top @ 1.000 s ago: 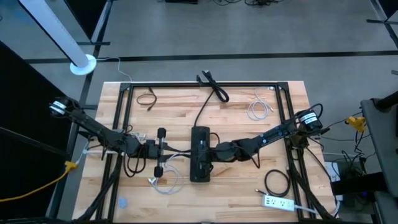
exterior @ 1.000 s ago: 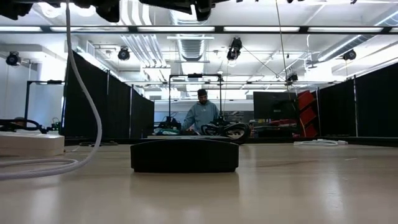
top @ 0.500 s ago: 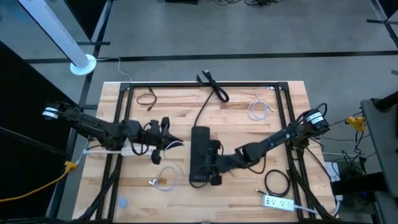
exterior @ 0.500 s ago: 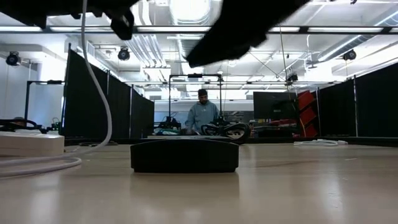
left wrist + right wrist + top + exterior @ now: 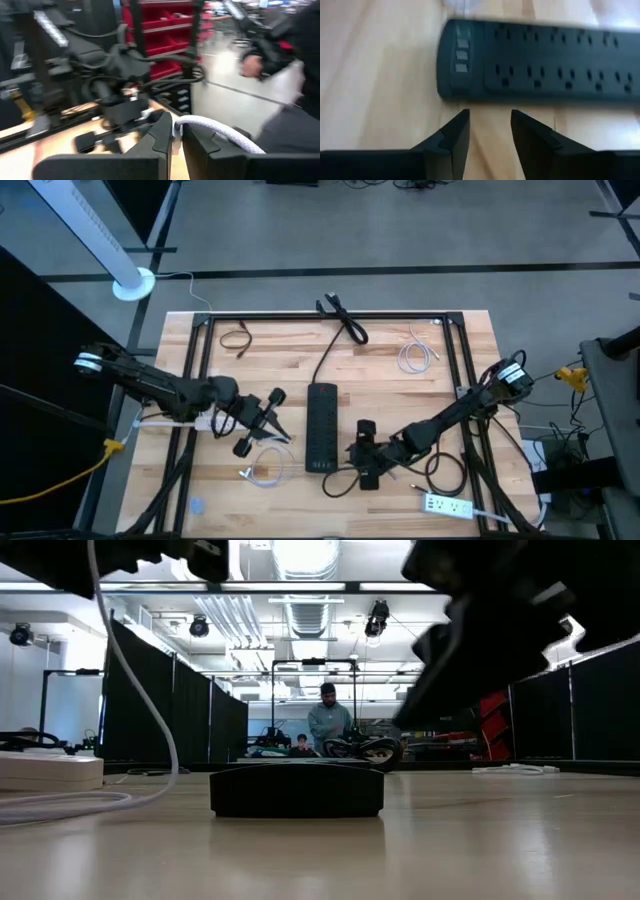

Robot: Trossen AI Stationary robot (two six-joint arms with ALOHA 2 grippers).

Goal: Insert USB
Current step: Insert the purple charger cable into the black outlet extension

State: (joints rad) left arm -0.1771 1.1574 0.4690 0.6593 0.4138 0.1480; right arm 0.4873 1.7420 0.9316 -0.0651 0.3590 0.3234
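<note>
- The left tool [image 5: 175, 137] was clamped on a white USB cable [image 5: 220, 131], which arched out from between its dark fingers [image 5: 159, 142].
- From above, the left tool [image 5: 262, 420] hung over the tabletop [image 5: 390, 380] just left of the black power strip [image 5: 321, 428], with the cable's loose white coil [image 5: 262, 468] lying on the wood below it.
- The right tool [image 5: 490, 131] stood open with nothing between its fingers [image 5: 456, 135], pointed at the end of the power strip [image 5: 540, 60] that carries its small ports.
- From above, the right tool [image 5: 366, 452] sat just right of the strip's near end, not touching it.
- A black cable [image 5: 340, 320] ran from the strip's far end toward the tabletop's back edge.
- A white power strip [image 5: 447, 505] lay at the near right corner.
- A person [image 5: 327, 723] stood in the room behind.
</note>
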